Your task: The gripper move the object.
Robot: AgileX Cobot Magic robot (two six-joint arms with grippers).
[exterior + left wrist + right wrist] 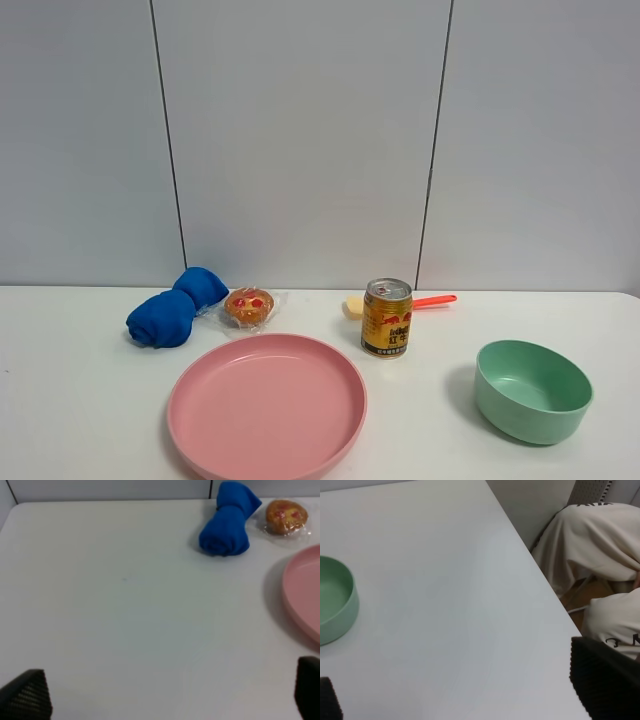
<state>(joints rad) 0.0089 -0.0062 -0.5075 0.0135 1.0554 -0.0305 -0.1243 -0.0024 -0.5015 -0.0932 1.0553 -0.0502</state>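
Six things sit on the white table in your high camera: a rolled blue cloth at the left rear, a wrapped pastry just beside it, a pink plate in front of both, a gold drink can standing upright near the middle, a spoon with an orange handle lying behind the can, and a green bowl at the right front. You cannot tell from the frames which of these is the object to move, and neither arm shows in this view. Your left wrist camera looks across bare tabletop toward the blue cloth, the pastry and the plate's rim; the left gripper shows only two dark fingertips set wide apart, holding nothing. Your right wrist camera shows the bowl near one side and the table's right edge, with pale fabric beyond it; the right gripper also has its dark tips spread wide, nothing between them.
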